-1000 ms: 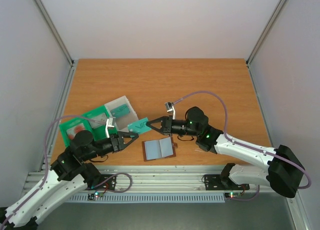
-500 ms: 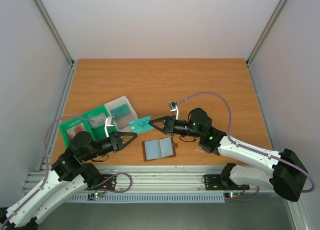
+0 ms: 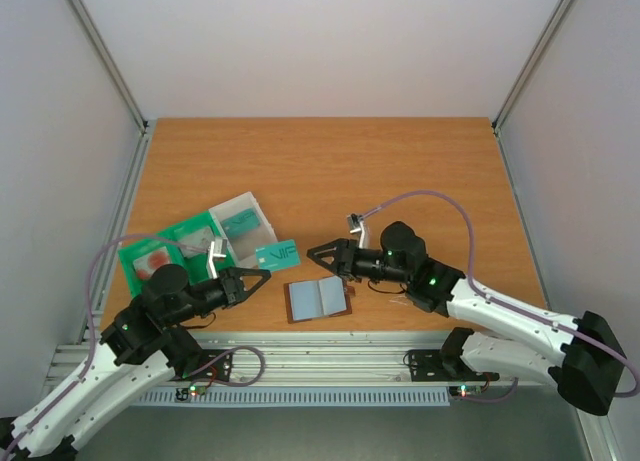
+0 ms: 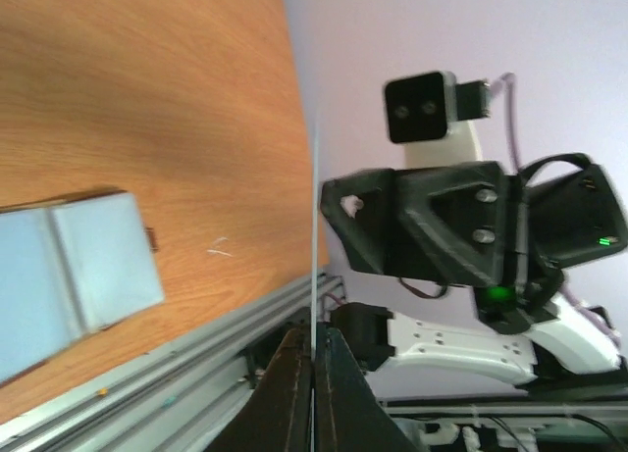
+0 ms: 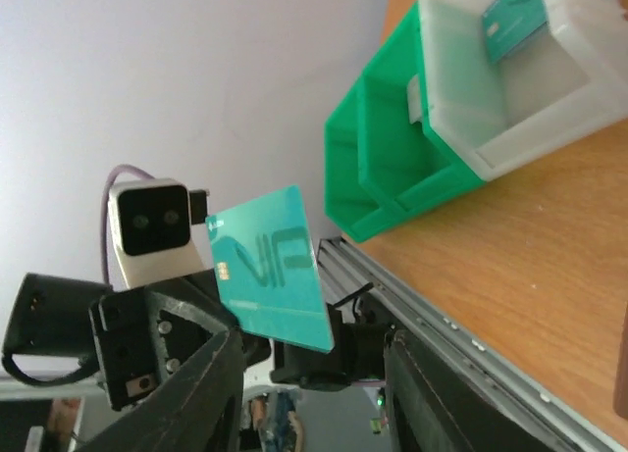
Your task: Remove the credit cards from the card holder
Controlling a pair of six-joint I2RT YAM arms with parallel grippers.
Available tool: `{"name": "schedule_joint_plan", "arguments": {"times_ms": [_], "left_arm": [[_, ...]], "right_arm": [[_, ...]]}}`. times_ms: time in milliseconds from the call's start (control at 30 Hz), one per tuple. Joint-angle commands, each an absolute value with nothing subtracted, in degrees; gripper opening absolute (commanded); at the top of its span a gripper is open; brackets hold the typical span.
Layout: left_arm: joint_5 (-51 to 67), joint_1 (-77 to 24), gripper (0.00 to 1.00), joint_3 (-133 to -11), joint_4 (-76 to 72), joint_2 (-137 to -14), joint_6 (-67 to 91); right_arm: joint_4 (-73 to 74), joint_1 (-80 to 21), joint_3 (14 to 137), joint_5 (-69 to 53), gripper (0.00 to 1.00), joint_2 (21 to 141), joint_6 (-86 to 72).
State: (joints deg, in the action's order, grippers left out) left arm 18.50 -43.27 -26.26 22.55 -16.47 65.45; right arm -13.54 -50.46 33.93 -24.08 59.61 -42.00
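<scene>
**Card in the left gripper, ready to be put down**

The left gripper (image 3: pixel 264 274) is clamped on the near edge of a teal card (image 3: pixel 277 253) and holds it up off the table (image 3: pixel 400 171), face tilted toward the overhead camera. The right gripper (image 3: pixel 316 251) stands just beside the card's far edge with its jaws parted and nothing between them; its own camera shows the card out ahead of the fingers, clear of both. The holder (image 3: pixel 318 298) lies open and flat near the table's front edge, between the two arms, grey-blue panels up. Whether any pocket is loaded cannot be told from here. A second card (image 5: pixel 510 21) lies in the translucent box (image 5: pixel 510 128), which sits against the green tray (image 5: pixel 392 168) to the left.

The step looks like a pass from right to left, with the card now the left arm's alone. Next, the left arm probably needs to swing over the box and open above it, while the right turns down to the holder to check the pockets
</scene>
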Motion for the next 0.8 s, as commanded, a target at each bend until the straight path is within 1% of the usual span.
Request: {"name": "schedule_joint_plan", "arguments": {"times_ms": [0, 100, 200, 300, 333, 567, 767], "left_arm": [[14.7, -43.3, 0.01, -28.7, 26.7, -16.2, 62.1], [11.1, -43.3, 0.00, -30.7, 32.2, -18.2, 59.3], [6.7, -43.3, 0.01, -33.1, 36.5, -21.0, 56.7], [2.4, -43.3, 0.01, -35.1, 39.6, -24.0, 54.9], [1.2, -43.3, 0.01, -35.5, 40.3, -24.8, 54.3], [-6.6, -42.8, 0.00, -37.2, 42.4, -28.7, 52.4], [-9.1, -40.2, 0.00, -41.1, 43.1, -36.0, 49.7]], "right_arm": [[0.4, -50.5, 35.9, -19.4, 0.50, 54.7, -36.8], [9.6, -50.5, 37.9, -17.0, 0.62, 52.7, -33.8], [15.8, -50.5, 39.6, -15.1, 0.74, 50.3, -30.8], [20.4, -50.5, 40.9, -14.4, 0.93, 48.3, -27.9], [21.3, -50.5, 41.0, -14.6, 0.98, 47.7, -27.3], [24.6, -50.5, 39.9, -14.3, 0.98, 43.9, -25.8], [26.1, -50.5, 39.7, -15.5, 0.98, 43.9, -25.4]]}}
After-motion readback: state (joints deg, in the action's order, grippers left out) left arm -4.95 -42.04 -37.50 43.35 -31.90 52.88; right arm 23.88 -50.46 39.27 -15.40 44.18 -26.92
